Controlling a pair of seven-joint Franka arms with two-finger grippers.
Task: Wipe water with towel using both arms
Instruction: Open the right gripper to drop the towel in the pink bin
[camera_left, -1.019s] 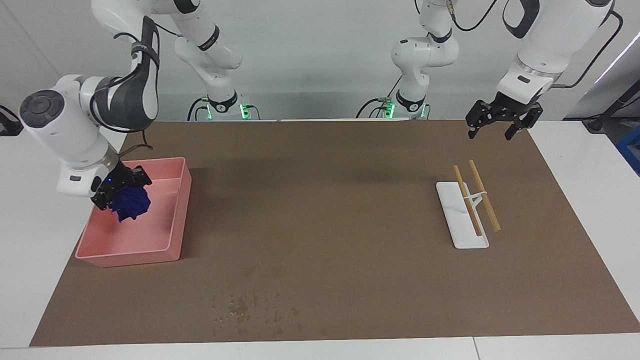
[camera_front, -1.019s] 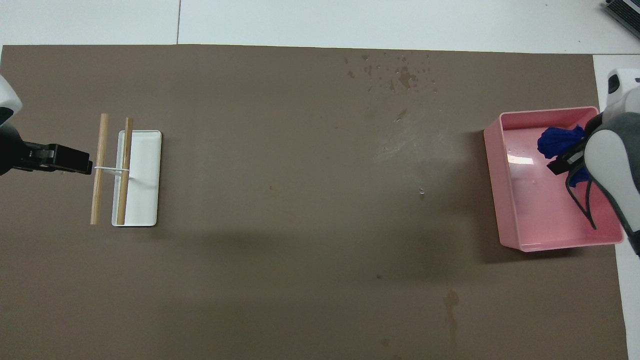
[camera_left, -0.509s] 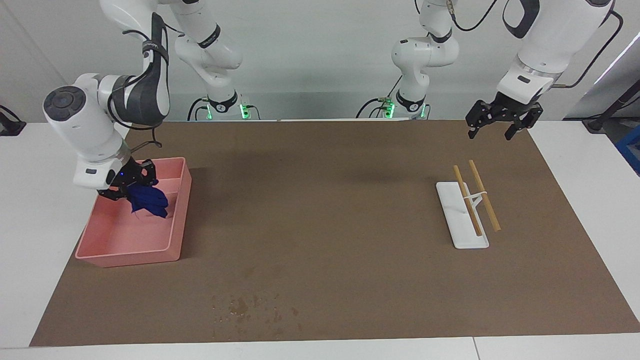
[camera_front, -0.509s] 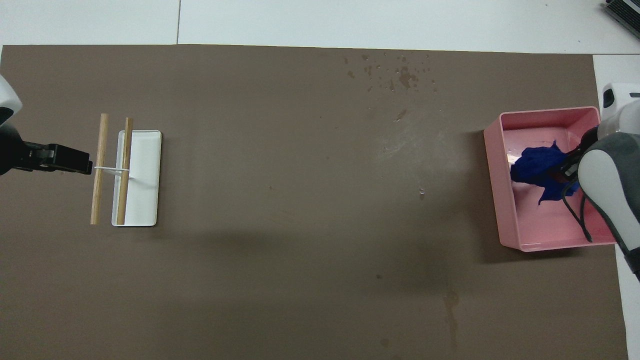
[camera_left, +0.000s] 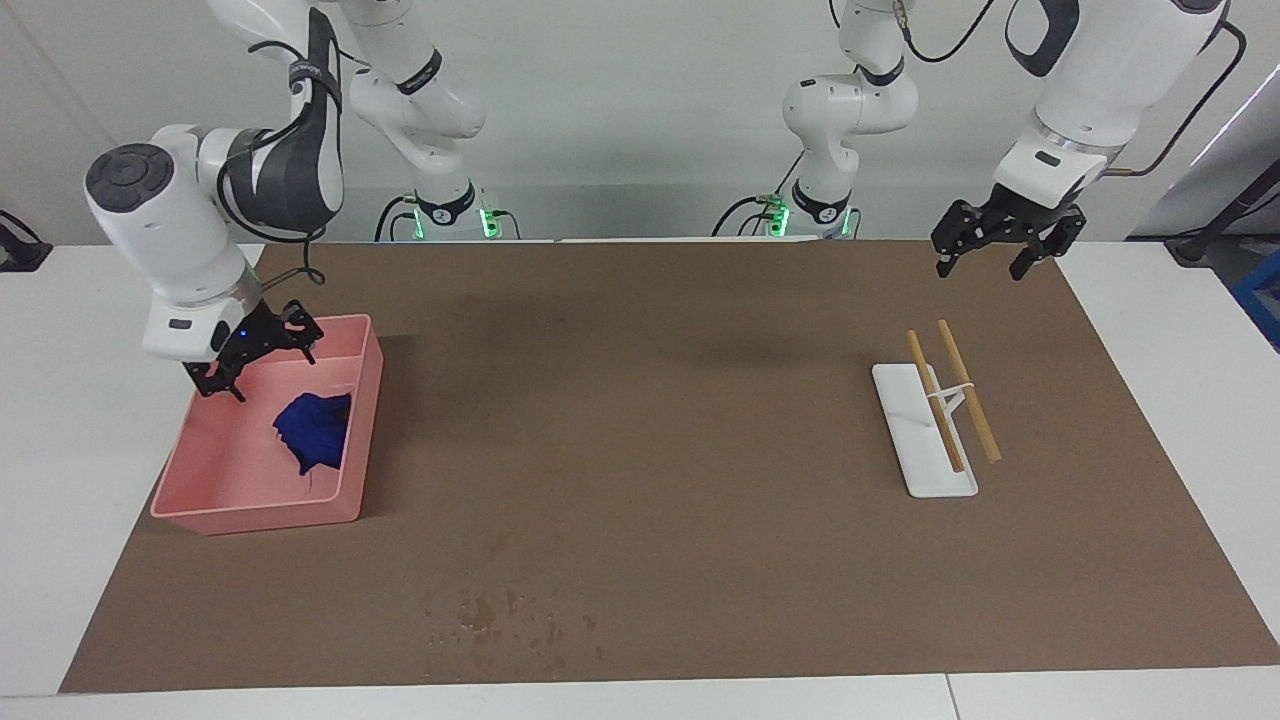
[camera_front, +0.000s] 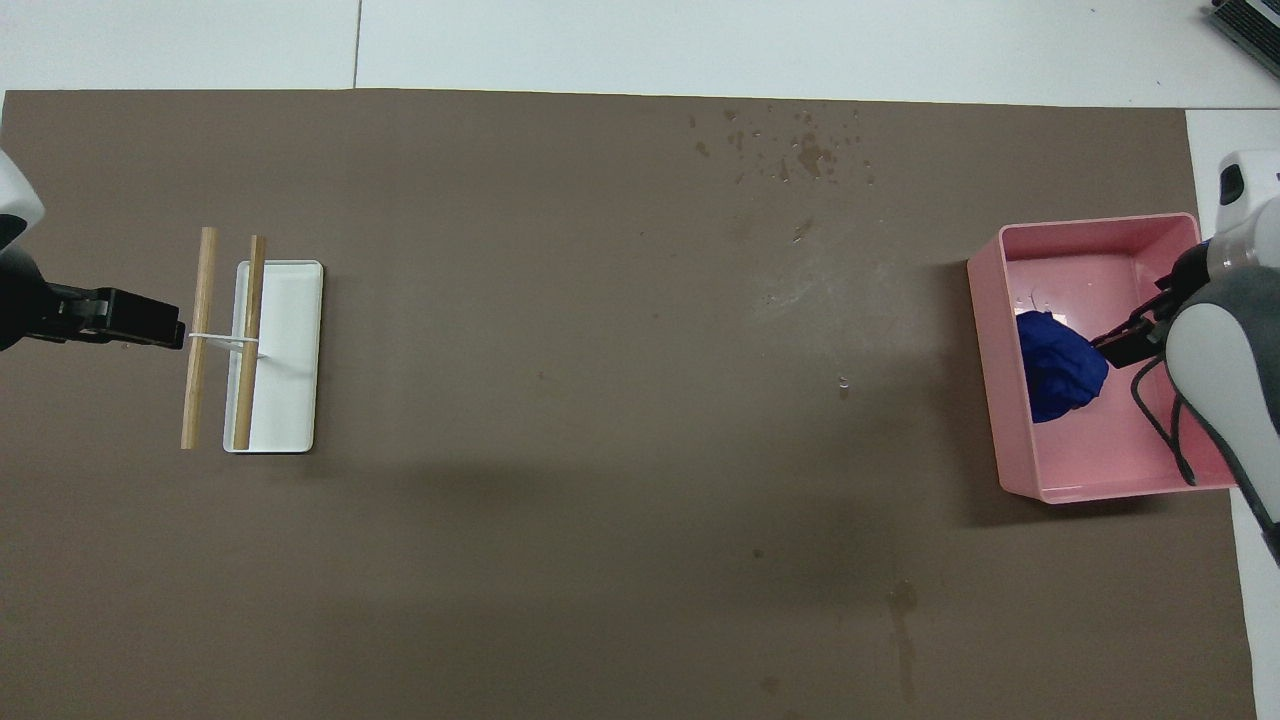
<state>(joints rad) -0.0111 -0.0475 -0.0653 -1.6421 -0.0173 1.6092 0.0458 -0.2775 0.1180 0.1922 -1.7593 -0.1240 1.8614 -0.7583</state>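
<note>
The blue towel (camera_left: 312, 430) lies crumpled inside the pink bin (camera_left: 260, 518), against the wall toward the mat's middle; it also shows in the overhead view (camera_front: 1058, 364). My right gripper (camera_left: 262, 362) hangs open and empty over the bin (camera_front: 990, 380), just above the towel, and shows in the overhead view (camera_front: 1130, 335). The water (camera_left: 490, 612) is a patch of droplets and blotches on the brown mat (camera_left: 650, 400), farther from the robots than the bin (camera_front: 805, 150). My left gripper (camera_left: 982, 262) waits open in the air over the mat's edge at the left arm's end (camera_front: 170, 330).
A white tray (camera_left: 925, 450) with two wooden sticks (camera_left: 968, 390) across it sits on the mat toward the left arm's end, also in the overhead view (camera_front: 290, 380). A faint dark streak (camera_front: 905, 620) marks the mat nearer to the robots.
My right gripper opened and let go of the blue towel, which dropped into the pink bin. The gripper rose a little. The left arm has not moved.
</note>
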